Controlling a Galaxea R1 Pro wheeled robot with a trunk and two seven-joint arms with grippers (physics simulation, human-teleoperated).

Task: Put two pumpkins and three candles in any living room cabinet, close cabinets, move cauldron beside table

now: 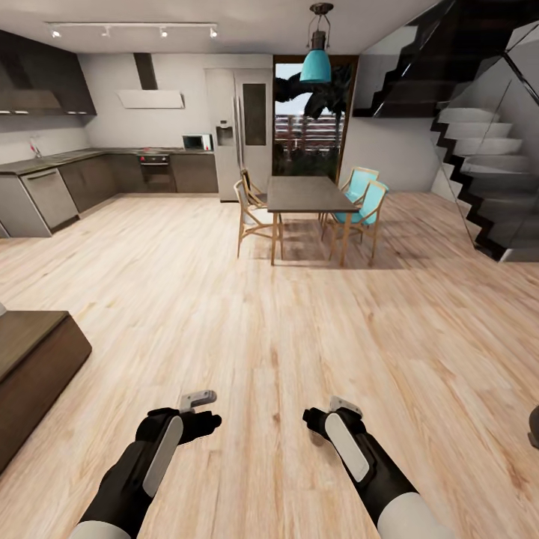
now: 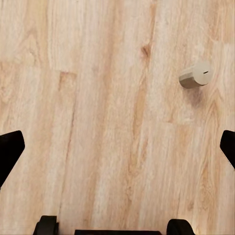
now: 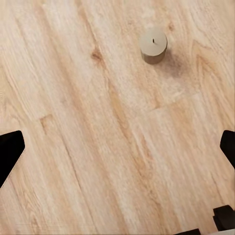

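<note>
The robot stands on an open stretch of wood floor (image 1: 269, 299), facing the dining table (image 1: 307, 193) and chairs at twelve o'clock, with the kitchen counters (image 1: 67, 180) off at ten and the staircase (image 1: 486, 172) at two. A dark wooden cabinet (image 1: 34, 359) juts in at about nine o'clock, its top bare as far as can be seen.

Both arms hang low in front. The left gripper (image 2: 117, 147) has its fingers spread wide with nothing between them, and the right gripper (image 3: 117, 147) is likewise spread and empty.

Each wrist camera, looking down, picks up a candle on the bare boards. The one under the left arm (image 2: 196, 74) stands upright, off to one side of the jaw gap rather than centred. The one under the right arm (image 3: 153, 45) stands upright, wick up, ahead of the fingers and nearer to the centre line. I cannot tell whether these are two candles or one seen twice.

The more central candle looks the easier pick, so the right arm seems better placed. Nothing crowds it; the floor around is free, and the cabinet edge on the left and a dark round object on the right are the things to mind when turning.
</note>
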